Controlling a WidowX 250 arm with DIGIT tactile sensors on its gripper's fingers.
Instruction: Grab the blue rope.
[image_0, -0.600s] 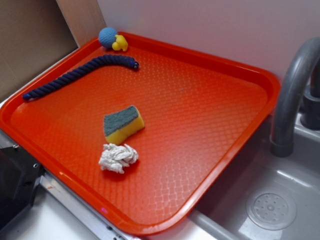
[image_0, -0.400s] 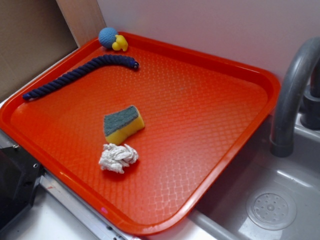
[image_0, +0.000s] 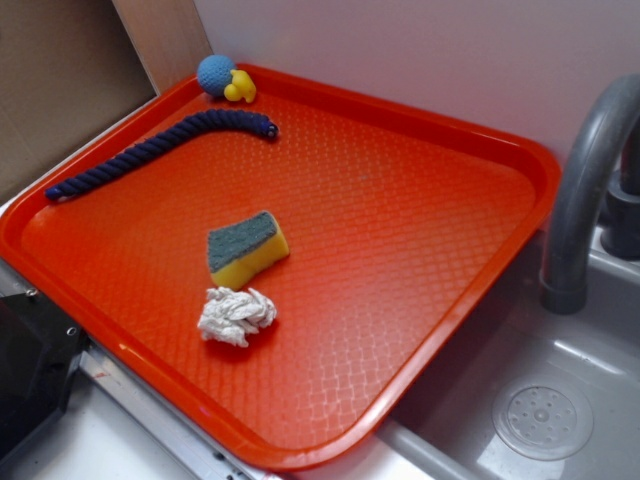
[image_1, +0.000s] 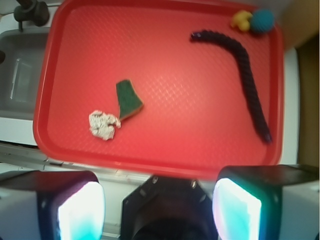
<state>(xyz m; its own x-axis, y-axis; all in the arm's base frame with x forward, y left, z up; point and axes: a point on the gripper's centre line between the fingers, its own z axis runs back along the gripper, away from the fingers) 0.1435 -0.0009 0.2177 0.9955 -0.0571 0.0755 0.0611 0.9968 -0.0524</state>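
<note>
At about ten o'clock on the red tray (image_1: 165, 155) in the exterior view lies the blue rope (image_1: 247, 82), soft, limp and light; I would pinch its middle. My gripper (image_1: 159, 207) stands wide open, empty.

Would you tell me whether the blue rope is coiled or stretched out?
Stretched out: the blue rope lies in one long, gently curved line on the tray.

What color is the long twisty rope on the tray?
The rope is dark navy blue, with a twisted braid pattern. The exterior view shows it best.
</note>
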